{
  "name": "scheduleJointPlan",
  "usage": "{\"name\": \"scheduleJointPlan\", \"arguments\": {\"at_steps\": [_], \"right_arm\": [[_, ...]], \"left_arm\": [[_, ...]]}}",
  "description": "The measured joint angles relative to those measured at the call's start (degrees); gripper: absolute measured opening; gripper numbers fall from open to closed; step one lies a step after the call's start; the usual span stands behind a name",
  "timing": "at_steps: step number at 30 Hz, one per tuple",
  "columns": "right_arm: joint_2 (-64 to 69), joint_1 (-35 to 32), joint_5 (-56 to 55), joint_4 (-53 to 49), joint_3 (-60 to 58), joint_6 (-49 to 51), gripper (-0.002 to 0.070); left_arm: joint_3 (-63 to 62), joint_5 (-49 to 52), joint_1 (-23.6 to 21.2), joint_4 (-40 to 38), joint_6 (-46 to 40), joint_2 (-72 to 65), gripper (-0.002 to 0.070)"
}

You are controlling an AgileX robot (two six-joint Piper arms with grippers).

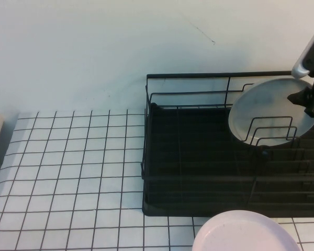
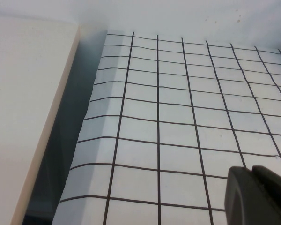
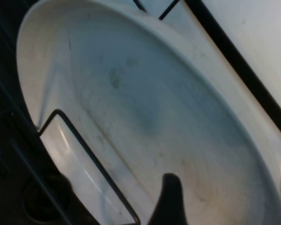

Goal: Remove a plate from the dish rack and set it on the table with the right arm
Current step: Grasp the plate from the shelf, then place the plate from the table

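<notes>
The plate (image 1: 272,112) leans upright among the dish rack (image 1: 199,172) dividers, frame's right; the right gripper (image 1: 310,99) touches its right rim, jaw state unclear; the left gripper (image 2: 257,197) hovers over the counter (image 1: 68,172), jaws seemingly pressed together.

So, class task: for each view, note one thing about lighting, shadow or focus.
High view: even light; the right gripper at the plate in the dish rack is soft-edged. Left wrist view: the left gripper blurs over the table, with shadow along its edge. Right wrist view: a pale sheen on the plate.
</notes>
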State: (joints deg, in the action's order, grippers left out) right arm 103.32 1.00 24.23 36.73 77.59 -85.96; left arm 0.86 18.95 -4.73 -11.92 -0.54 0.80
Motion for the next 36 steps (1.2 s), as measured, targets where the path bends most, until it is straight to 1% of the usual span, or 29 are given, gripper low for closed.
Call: {"name": "scheduleJointPlan", "arguments": {"at_steps": [2,3,5,9,10,12,18,20,21,24,25,29,33,36], "right_arm": [[1.31,0.0,-0.91,1.02,0.0,0.0,0.0534],[1.7,0.0,-1.18,1.36,0.0,-0.09,0.0501],[2.01,0.0,-1.18,1.75,0.0,-0.09,0.0409],[0.57,0.0,-1.44,1.87,0.0,-0.09,0.0135],[-0.51,0.0,-1.56,1.87,0.0,-0.38,0.0095],[-3.07,0.0,-1.56,1.76,0.0,-0.82,0.006],[-13.86,0.0,0.25,1.9,0.0,-0.49,0.0051],[-17.72,0.0,2.31,1.9,0.0,1.73,0.0051],[-19.44,0.0,3.39,1.9,0.0,3.81,0.0051],[-25.79,-0.24,9.37,0.54,0.0,17.46,0.0051],[-36.34,-4.82,34.98,0.29,-9.84,40.4,0.0051],[-45.92,-4.81,39.94,4.16,-23.55,40.27,0.0051],[-56.42,-4.81,40.48,5.63,-37.6,40.75,0.005],[-60.01,-4.81,40.1,5.63,-46.32,40.15,0.005]], "left_arm": [[0.0,0.0,0.0,0.0,0.0,0.0,-0.0003],[0.0,0.0,0.0,0.0,0.0,0.0,-0.0003],[0.0,0.0,0.0,0.0,0.0,0.0,-0.0003],[0.0,0.0,0.0,0.0,0.0,0.0,-0.0003],[0.0,0.0,0.0,0.0,0.0,0.0,-0.0003],[0.0,0.0,0.0,0.0,0.0,0.0,-0.0003],[0.0,0.0,0.0,0.0,0.0,0.0,-0.0003],[0.0,0.0,0.0,0.0,0.0,0.0,-0.0003],[0.0,0.0,0.0,0.0,0.0,0.0,-0.0003],[0.0,0.0,0.0,0.0,0.0,0.0,-0.0003],[0.0,0.0,0.0,0.0,0.0,0.0,-0.0003],[0.0,0.0,0.0,0.0,0.0,0.0,-0.0003],[0.0,0.0,0.0,0.0,0.0,0.0,-0.0003],[0.0,0.0,0.0,0.0,0.0,0.0,-0.0003]]}}
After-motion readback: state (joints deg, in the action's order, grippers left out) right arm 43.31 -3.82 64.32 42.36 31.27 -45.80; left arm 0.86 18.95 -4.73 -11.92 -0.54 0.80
